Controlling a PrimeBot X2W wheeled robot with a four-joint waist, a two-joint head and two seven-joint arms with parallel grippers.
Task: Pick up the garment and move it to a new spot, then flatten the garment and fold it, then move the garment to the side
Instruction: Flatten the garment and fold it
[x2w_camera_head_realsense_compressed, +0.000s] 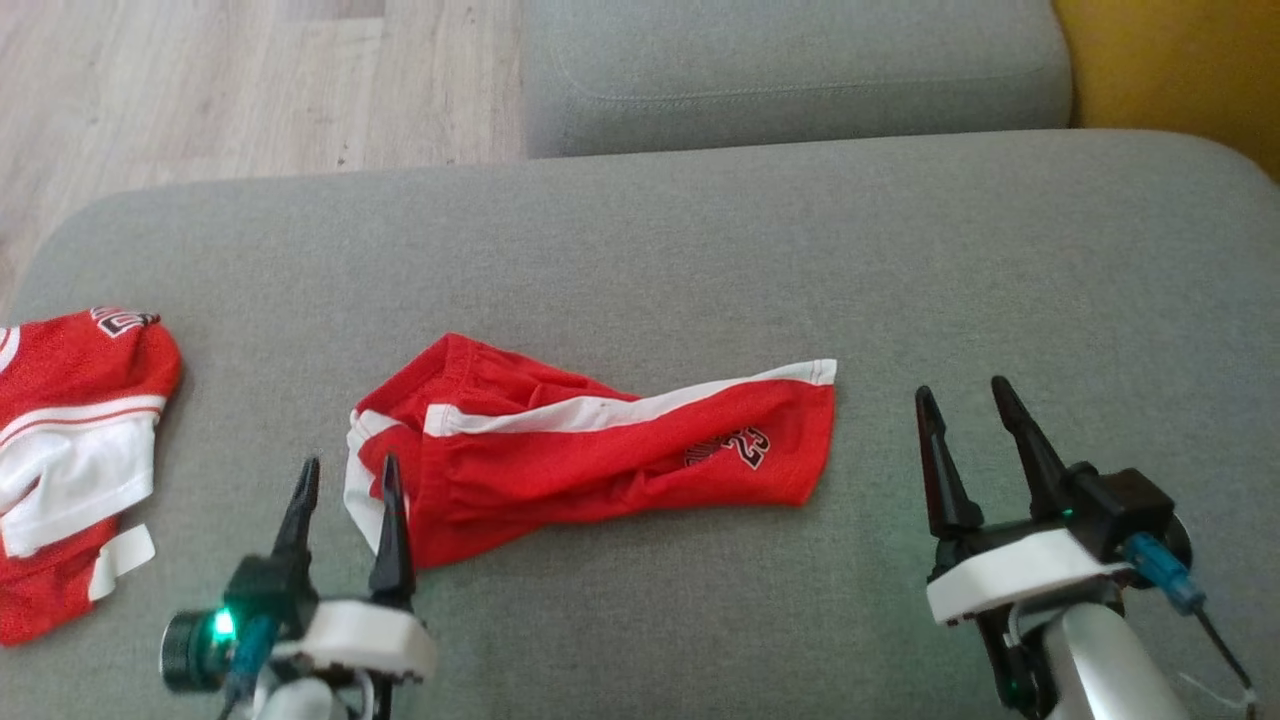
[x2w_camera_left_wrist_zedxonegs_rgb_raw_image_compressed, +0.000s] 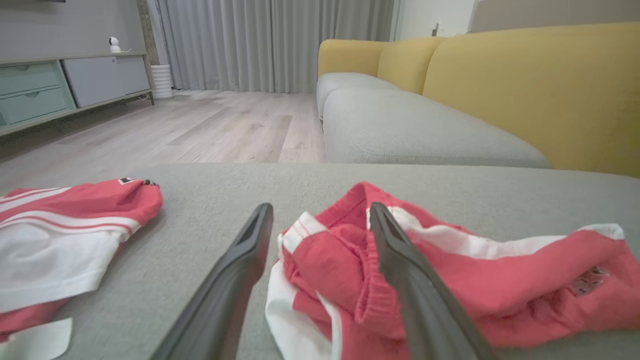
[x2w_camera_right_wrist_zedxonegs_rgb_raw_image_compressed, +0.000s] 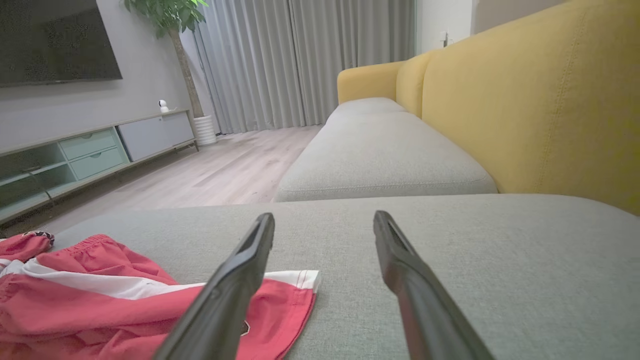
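Gaping wide, left gripper (x2w_camera_head_realsense_compressed: 349, 465) and right gripper (x2w_camera_head_realsense_compressed: 962, 388) flank the crumpled red shorts (x2w_camera_head_realsense_compressed: 600, 450) on the cushion (x2w_camera_head_realsense_compressed: 700, 250).

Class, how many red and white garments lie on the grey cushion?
2. The shorts lie in the middle of the cushion, by the left pincer. The second garment lies at its left edge, partly cut off; more may lie out of frame.

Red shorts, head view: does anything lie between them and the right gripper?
Nothing visible does. Bare grey cushion lies between the red shorts and the open right gripper. The other red-and-white garment sits at the far left, beyond the left gripper.
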